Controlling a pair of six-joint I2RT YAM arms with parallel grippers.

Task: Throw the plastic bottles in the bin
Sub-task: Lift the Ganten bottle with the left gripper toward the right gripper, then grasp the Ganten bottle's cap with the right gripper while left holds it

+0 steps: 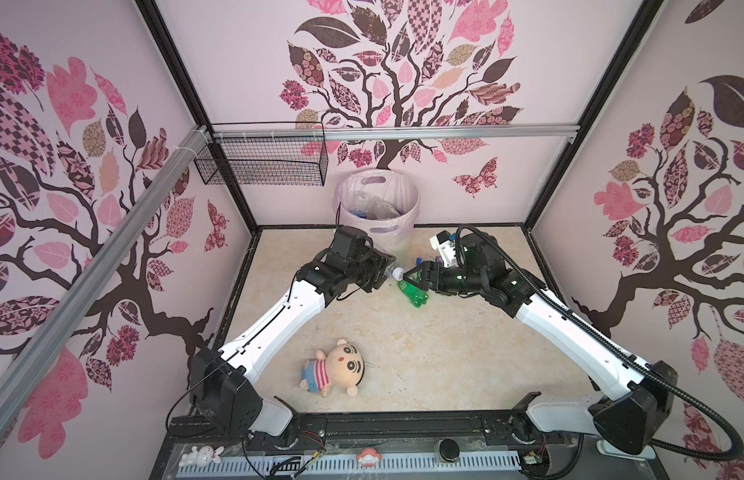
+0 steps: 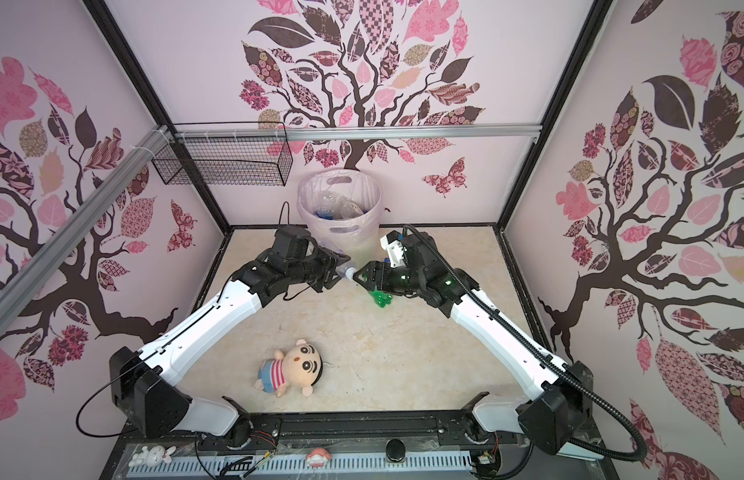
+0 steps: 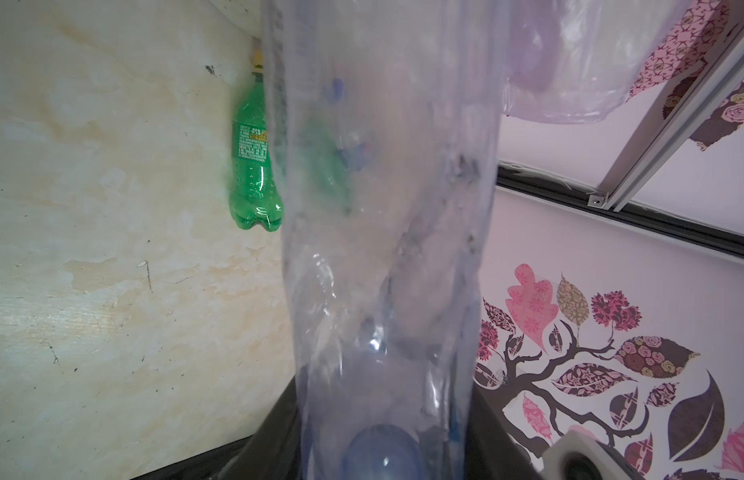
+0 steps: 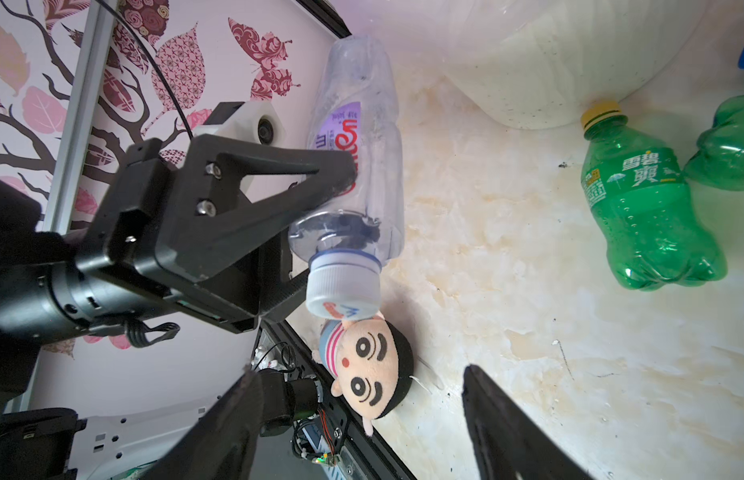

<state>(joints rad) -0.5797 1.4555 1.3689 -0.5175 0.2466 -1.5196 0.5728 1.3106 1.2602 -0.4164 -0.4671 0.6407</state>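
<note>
Left gripper (image 1: 382, 269) clamped on clear bottle (image 4: 362, 124), near bin (image 1: 408, 216) at worktop (image 1: 445, 353) far edge. Right gripper (image 1: 408, 278) jaws apart, empty, close to the bottle's cap. Green bottle (image 4: 648, 208) lies by bin base, second green bottle (image 4: 732, 145) just beside.

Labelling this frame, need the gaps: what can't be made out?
- Bin contents, both top views: its wall hides what lies lower; bottle count unclear.
- Left gripper, left wrist view: hidden behind the held clear bottle, blurred and filling the frame.
- One green bottle, right wrist view: cut off by the frame edge.
</note>
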